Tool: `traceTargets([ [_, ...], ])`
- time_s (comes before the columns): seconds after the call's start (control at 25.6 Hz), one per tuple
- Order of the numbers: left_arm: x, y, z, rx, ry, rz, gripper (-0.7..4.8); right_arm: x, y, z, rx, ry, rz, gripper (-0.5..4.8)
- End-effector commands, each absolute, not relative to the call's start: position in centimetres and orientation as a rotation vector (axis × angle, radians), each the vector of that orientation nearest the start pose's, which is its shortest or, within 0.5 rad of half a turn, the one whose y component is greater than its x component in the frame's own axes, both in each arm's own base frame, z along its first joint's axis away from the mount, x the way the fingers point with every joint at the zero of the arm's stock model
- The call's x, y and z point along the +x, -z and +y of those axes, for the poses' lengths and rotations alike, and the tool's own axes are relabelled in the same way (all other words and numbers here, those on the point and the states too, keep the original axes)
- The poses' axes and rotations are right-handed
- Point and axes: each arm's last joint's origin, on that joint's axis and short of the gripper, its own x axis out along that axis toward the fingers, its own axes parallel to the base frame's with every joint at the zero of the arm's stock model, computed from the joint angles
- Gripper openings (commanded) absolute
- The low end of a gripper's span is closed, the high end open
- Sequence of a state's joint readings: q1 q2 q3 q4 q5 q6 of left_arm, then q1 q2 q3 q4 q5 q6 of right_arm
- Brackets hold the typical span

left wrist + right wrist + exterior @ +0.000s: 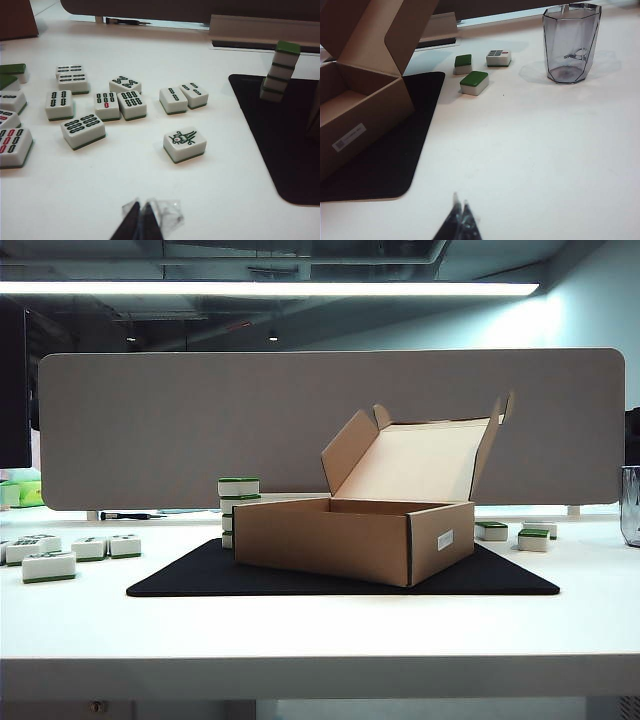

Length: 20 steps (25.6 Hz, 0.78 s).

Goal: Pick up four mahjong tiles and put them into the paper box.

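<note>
Both grippers clenched, empty, above the desk; box open, no tiles seen inside.
The mahjong tiles (184, 144) look hard, slick and dense: the left gripper (140, 212) and the right gripper (460, 209) should pinch the long sides; the paper box (355, 537) sits mid-desk.

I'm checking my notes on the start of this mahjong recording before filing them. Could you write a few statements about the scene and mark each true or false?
1. The paper box sits on the black mat with its lid open. True.
2. A stack of mahjong tiles stands on the mat. True.
3. The left gripper holds a tile. False: it is shut on nothing, above bare table.
4. The clear cup lies on its side. False: it stands upright.
5. The right gripper is inside the box. False: it is over the table beside the mat.
</note>
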State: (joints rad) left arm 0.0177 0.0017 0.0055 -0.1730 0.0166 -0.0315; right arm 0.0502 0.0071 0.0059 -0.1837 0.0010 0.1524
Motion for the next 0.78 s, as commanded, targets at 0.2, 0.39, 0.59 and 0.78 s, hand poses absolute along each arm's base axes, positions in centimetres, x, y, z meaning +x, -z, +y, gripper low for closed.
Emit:
traceTargets([
  [0.2, 9.58, -14.73, 0.10, 0.018, 0.011, 0.184, -0.05, 9.57, -14.96, 0.49, 0.148, -0.040, 0.169, -0.01],
  [0.39, 9.58, -14.73, 0.10, 0.026, 0.010, 0.184, -0.06, 9.55, -14.88, 0.59, 0.096, -0.076, 0.177, -0.02],
  [0.59, 9.58, -14.73, 0.10, 0.026, 0.011, 0.183, -0.06, 9.55, -14.89, 0.57, 0.071, -0.071, 0.175, -0.02],
  [0.78, 9.59, -14.76, 0.01, 0.023, 0.041, 0.180, -0.06, 9.57, -15.22, 0.64, 0.075, -0.094, 0.149, -0.02],
])
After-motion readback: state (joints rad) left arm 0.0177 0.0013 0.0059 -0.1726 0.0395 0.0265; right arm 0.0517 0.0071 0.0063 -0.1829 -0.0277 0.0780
